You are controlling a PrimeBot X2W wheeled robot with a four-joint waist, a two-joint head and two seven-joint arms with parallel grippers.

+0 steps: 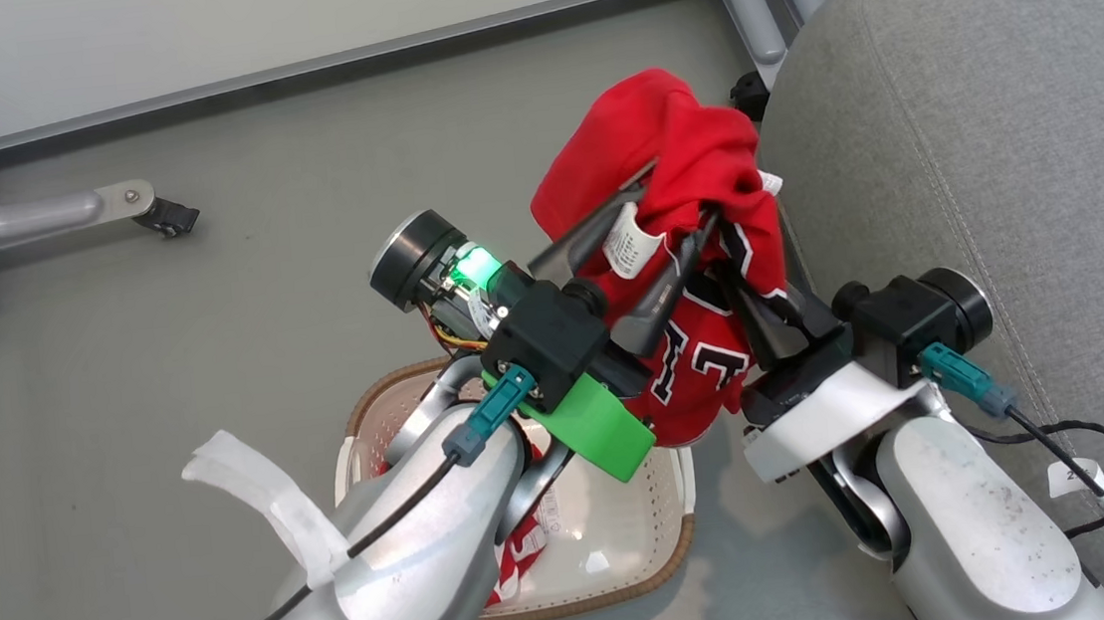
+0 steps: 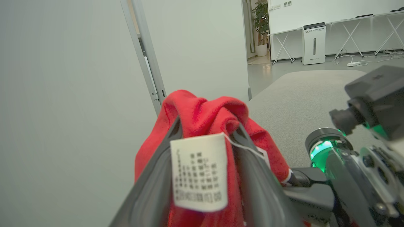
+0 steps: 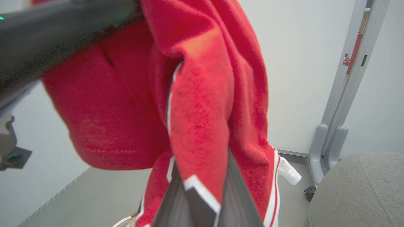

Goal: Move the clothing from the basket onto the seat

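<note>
Pressed together, the right jaws pinch a fold of the jersey, with red cloth edged in white and black caught between the two dark fingers. The left jaws stand spread, their fingers apart in a V. The jersey is draped over their tips and its white tag hangs between them.

The jersey is soft, bright red and bunched into a rounded heap at the top. Black letters outlined in white show on the part that hangs lower, and the tag carries rows of small print too fine to read. It hangs in the air between the basket and the seat, close to the seat's rounded edge.

There are two garments. The second, a striped garment in red and white, lies in the basket, partly hidden under the left arm. There is one basket, cream with a brown rim, standing on the grey floor, and one light-grey seat.
</note>
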